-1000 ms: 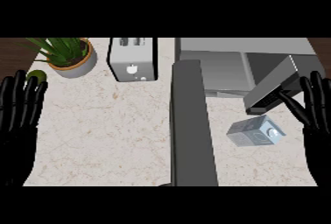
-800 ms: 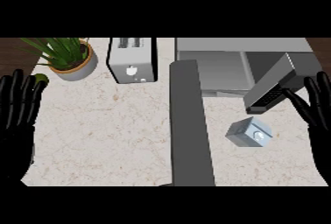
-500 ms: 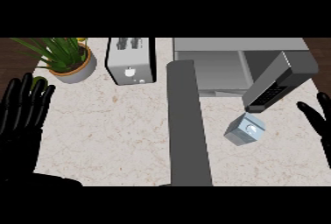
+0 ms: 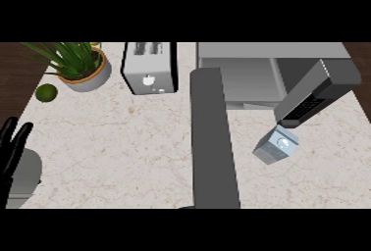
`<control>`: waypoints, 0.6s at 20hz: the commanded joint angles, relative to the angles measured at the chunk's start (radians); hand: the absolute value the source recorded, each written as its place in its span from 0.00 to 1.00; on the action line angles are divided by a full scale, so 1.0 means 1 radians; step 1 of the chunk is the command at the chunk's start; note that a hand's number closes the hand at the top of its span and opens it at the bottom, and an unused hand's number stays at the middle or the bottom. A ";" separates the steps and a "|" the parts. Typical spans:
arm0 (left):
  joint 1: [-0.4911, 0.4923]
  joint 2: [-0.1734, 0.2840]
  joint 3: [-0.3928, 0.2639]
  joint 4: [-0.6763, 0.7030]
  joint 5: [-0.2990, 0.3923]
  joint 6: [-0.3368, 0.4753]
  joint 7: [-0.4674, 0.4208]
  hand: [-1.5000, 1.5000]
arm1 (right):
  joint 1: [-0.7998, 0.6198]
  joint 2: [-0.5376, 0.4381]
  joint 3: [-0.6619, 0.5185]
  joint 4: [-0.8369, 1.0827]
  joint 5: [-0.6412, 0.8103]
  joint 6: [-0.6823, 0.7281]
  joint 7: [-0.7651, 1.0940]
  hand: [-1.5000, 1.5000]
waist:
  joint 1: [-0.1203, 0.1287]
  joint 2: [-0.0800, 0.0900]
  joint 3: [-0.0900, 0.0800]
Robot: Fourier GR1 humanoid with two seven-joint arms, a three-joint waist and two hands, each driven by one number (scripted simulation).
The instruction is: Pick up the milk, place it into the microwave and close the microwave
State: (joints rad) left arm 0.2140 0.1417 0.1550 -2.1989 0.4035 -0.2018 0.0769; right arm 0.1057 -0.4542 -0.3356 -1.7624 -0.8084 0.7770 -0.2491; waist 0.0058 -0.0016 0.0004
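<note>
Microwave (image 4: 250, 78) sits far right with its door (image 4: 315, 93) swung open; the milk (image 4: 276, 147) stands untouched on the counter (image 4: 123, 142) just near of that door. Picking up hasn't begun: only the left hand (image 4: 13, 144) shows, at the left edge, fingers straight and apart, so next a hand must reach the carton.

the left hand (image 4: 14, 142) is black, with slim, smooth fingers (image 4: 24, 133) that taper to rounded tips. below it is a plain matte grey, rounded object, with no visible cables, screws or markings.
</note>
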 commanded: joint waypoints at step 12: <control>0.273 0.004 0.207 -0.107 0.237 -0.245 -0.024 0.00 | -0.143 0.128 -0.028 0.310 0.392 0.026 -0.124 0.00 | 0.008 0.001 0.000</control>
State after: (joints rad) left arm 0.4246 0.1466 0.3104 -2.3087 0.5769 -0.3612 0.0769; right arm -0.0008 -0.3644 -0.3627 -1.5371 -0.5356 0.7829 -0.2852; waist 0.0137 -0.0008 0.0003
